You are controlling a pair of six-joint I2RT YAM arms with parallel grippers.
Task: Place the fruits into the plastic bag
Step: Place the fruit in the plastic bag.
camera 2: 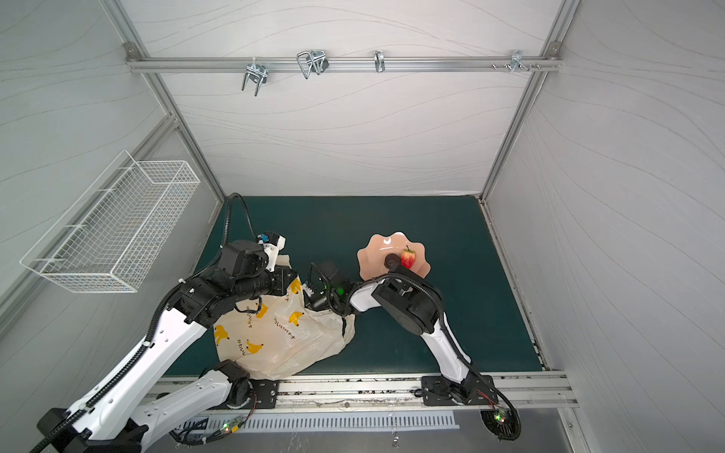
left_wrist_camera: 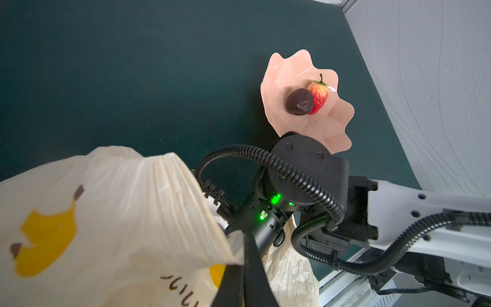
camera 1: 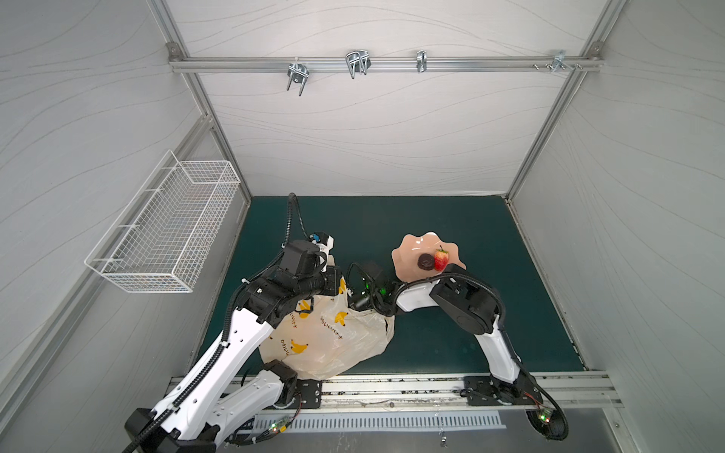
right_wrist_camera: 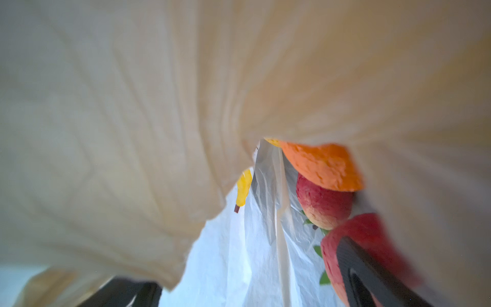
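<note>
Jaws wide apart inside the thin cream banana-printed plastic bag (camera 1: 333, 333), whose rim the left gripper (left_wrist_camera: 244, 268) pinches, the right gripper (right_wrist_camera: 245, 261) has the red toy strawberry (camera 1: 441, 259) and dark brown round piece (camera 1: 425, 261) behind its wrist (on the wavy pink dish (camera 1: 412, 245)), nearer its arm.

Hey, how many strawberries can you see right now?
3. One strawberry lies on the pink dish; inside the plastic bag, a second strawberry touches the orange fruit and a third strawberry sits beside it. More may be hidden.
</note>
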